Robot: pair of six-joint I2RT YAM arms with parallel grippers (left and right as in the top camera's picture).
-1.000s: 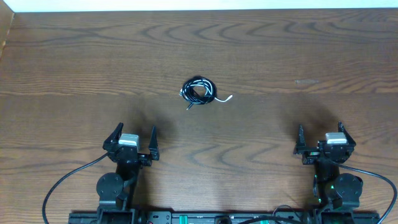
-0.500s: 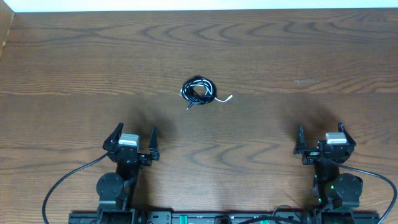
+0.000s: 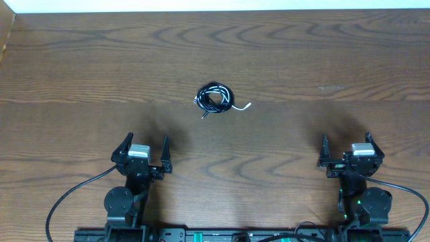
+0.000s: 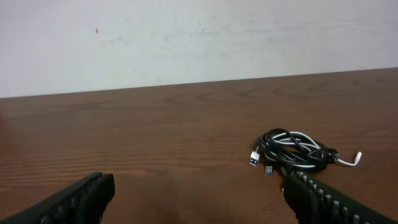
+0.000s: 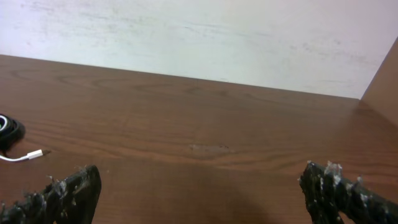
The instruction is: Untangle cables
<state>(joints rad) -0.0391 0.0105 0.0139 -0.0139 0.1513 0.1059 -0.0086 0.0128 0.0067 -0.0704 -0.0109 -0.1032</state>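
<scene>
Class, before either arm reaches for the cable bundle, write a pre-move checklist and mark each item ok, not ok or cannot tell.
1. The cables lie as one bundle on the table: ok.
2. The left gripper is open and empty: ok.
3. The right gripper is open and empty: ok.
4. Neither gripper touches the bundle: ok.
5. The white plug end sticks out free of the coil: ok.
6. Which cord crosses over which inside the bundle: cannot tell.

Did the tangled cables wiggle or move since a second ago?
No. The cables lie in the same spot, left of the pale scuff on the wood, just as before.
</scene>
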